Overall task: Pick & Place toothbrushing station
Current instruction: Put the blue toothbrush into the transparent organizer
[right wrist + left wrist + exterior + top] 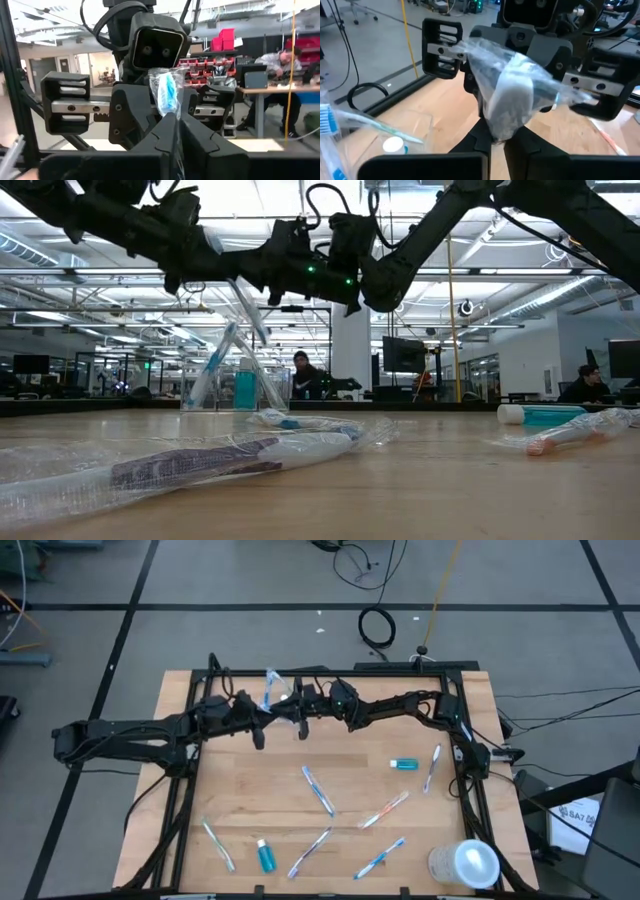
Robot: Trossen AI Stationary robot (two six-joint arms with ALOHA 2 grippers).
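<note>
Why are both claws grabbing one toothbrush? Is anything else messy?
Both claws, left claw and right claw, pinch the same wrapped toothbrush near the clear cup. Other wrapped toothbrushes and toothpaste tubes lie scattered over the table, and a whitish cylinder stands upright.

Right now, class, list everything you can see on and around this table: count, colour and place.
table: one, light wood, inside a black frame
cup: one, clear, far side of the table, brushes leaning in it
toothpaste tubes: three, teal with white caps; two lying on the table, one in the cup
loose toothbrushes: six, white with blue, orange, green or purple, wrapped, scattered over the near half
held toothbrush: one, wrapped, between both tools above the far side
cylinder: one, whitish, near right corner
cable coil: one, black, on the floor beyond the table
people: at least two, seated in the room behind
left tool: shut on the held toothbrush
right tool: shut on the held toothbrush
</note>
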